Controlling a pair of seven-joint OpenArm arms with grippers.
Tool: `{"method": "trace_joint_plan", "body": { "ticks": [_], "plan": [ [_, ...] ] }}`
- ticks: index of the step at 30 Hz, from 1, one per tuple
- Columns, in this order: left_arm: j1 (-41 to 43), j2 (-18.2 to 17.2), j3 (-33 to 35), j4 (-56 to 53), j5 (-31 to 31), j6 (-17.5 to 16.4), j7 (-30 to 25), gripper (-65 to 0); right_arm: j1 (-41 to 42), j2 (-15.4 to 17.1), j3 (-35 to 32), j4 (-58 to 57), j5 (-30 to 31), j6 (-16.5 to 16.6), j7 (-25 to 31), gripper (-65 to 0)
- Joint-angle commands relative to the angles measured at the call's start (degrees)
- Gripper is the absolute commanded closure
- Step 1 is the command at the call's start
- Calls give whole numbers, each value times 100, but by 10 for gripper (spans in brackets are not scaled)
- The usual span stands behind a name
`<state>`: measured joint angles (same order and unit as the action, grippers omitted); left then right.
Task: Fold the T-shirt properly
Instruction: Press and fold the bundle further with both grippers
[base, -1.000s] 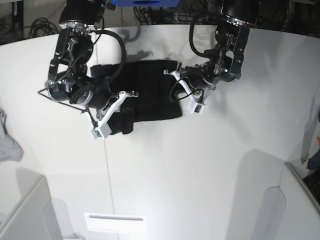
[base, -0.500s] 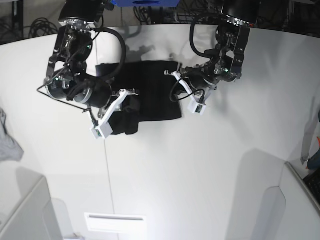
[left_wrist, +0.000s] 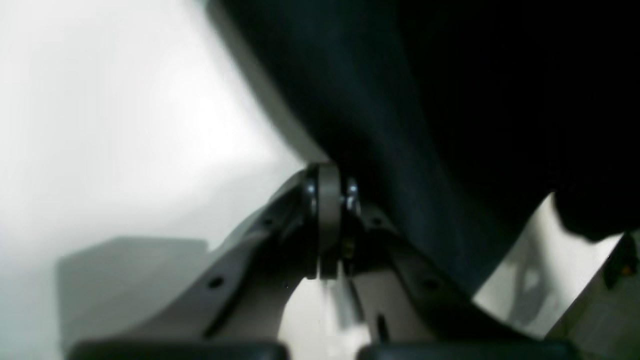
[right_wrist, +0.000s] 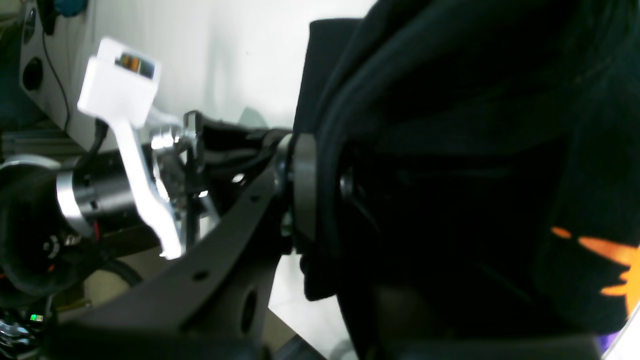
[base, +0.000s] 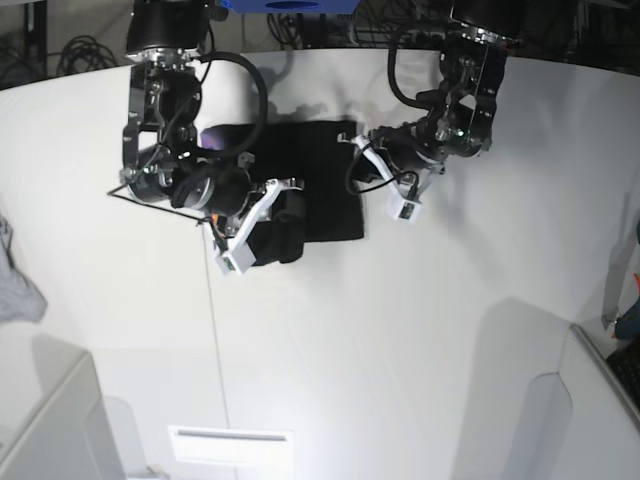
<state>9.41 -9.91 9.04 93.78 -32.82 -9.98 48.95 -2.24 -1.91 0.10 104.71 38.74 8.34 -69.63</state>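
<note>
T-shirt (base: 318, 185) cloth lies black on the white tabletop (base: 400, 330), spread between my two arms at the far side, with one edge lifted and bunched at my right jaws (base: 268, 222). Those right jaws are pressed together on a thick fold of the black cloth; in the right wrist view the fabric (right_wrist: 450, 165) wraps over the fingertips and hangs down past them, filling everything to the side of the jaws. A patch of orange print (right_wrist: 607, 265) shows on the hanging cloth, low and away from the pinch point, with a sliver of purple at the very corner. Beyond my right jaws, that same view shows my other arm and its white camera mount (right_wrist: 125, 130).

My left jaws (base: 372, 165) sit at the opposite edge of the shirt, right against the dark cloth. In the left wrist view the fingertips (left_wrist: 327, 200) meet with no visible gap, and the black fabric (left_wrist: 450, 125) lies beyond them, so they seem to be holding nothing, though the picture is blurred and dark.

Well apart from both jaws, at the outer edge of the tabletop on my right side, lies a small grey cloth (base: 15, 285).
</note>
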Motion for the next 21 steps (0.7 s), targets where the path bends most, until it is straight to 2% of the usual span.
{"method": "trace_joint_plan", "body": {
  "ticks": [1,6,10,15,17,21],
  "plan": [
    [4,-24,-29,235,-19,-35,-64,0,79,20,3,66,104,15,92,0],
    [496,-209,-583,789,-19,-53,-47,0,70,46,3,48,104,15,75,0],
    [962,-358,-1277,1194,-19,-106,622,0,70,55,-5,-163,104,15,75,0],
    [1455,-367,-2403,1264,-19,-800,780,0,44,29,-5,-163,104,15,75,0],
    [1604,-376,-2737,1264,-2,-967,789,0,61,11,-5,-207,104,15,92,0],
    [1745,-376,-3141,1264,7,-1090,789,0,79,2,3,-347,113,15,92,0]
  ]
}}
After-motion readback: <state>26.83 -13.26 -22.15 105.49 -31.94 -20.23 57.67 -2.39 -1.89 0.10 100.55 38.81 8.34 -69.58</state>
